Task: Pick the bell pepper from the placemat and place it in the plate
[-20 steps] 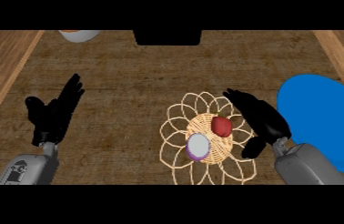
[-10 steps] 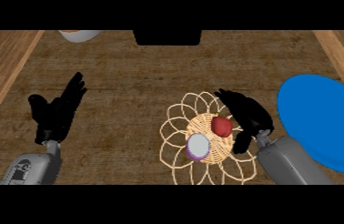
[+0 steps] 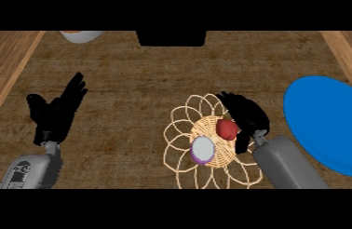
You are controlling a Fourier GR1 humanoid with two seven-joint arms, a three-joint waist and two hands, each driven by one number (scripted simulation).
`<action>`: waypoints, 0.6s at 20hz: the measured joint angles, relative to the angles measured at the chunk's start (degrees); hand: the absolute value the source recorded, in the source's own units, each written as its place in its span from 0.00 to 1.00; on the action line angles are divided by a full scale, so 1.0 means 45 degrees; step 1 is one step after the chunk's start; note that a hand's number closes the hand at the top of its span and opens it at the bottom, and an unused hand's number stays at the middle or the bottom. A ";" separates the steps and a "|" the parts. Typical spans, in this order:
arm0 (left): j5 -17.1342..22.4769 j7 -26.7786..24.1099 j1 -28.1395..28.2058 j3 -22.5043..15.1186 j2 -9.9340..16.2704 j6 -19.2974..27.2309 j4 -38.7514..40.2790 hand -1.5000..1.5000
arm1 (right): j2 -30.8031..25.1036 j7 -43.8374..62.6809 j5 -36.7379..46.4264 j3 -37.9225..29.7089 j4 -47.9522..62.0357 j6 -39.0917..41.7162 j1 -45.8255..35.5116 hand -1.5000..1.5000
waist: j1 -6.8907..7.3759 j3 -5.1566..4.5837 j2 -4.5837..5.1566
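The right hand (image 3: pixel 246 116) hangs over the three o'clock side of the woven placemat (image 3: pixel 210 146), fingers curved downward next to the red bell pepper (image 3: pixel 227 129); the fingers sit just at the pepper's right edge, but I can't tell whether they touch it, and nothing is clamped yet. The left hand (image 3: pixel 56 111) rests out at nine o'clock, fingers straight and pointing toward twelve, holding nothing.

The surface is a brown, coarse-textured counter (image 3: pixel 138 84) with lighter wooden strips (image 3: pixel 17 65) running along both sides. At twelve o'clock a dark block (image 3: pixel 172 38) sits at the far edge, and near eleven a pale bowl (image 3: pixel 81 35) is cut off by the frame.

The pepper lies on the placemat's solid woven centre, toward its upper right. It looks slightly taller than wide, its long axis running roughly twelve to six; which end is the stem I can't make out. Just at its seven o'clock lies a round purple-and-white thing (image 3: pixel 203 150). The blue plate (image 3: pixel 321 121) sits at three o'clock, apart from the placemat.
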 measured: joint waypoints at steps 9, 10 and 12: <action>-0.0321 -0.0030 0.0241 0.0169 -0.0345 -0.0126 -0.0256 0.50 | 0.0287 -0.1553 0.0818 0.0029 0.1480 0.0460 -0.0615 1.00 | 0.0010 -0.0064 -0.0074; -0.0364 -0.0172 0.0135 0.0207 -0.0408 -0.0159 -0.0007 0.50 | 0.0384 -0.1692 0.0902 -0.0025 0.1696 0.0427 -0.0749 1.00 | 0.0000 -0.0075 -0.0082; -0.0514 -0.0372 0.0168 0.0259 -0.0464 -0.0117 0.0154 0.50 | 0.0625 -0.1576 0.1113 0.0037 0.1529 0.0337 -0.0554 1.00 | -0.0037 -0.0111 -0.0107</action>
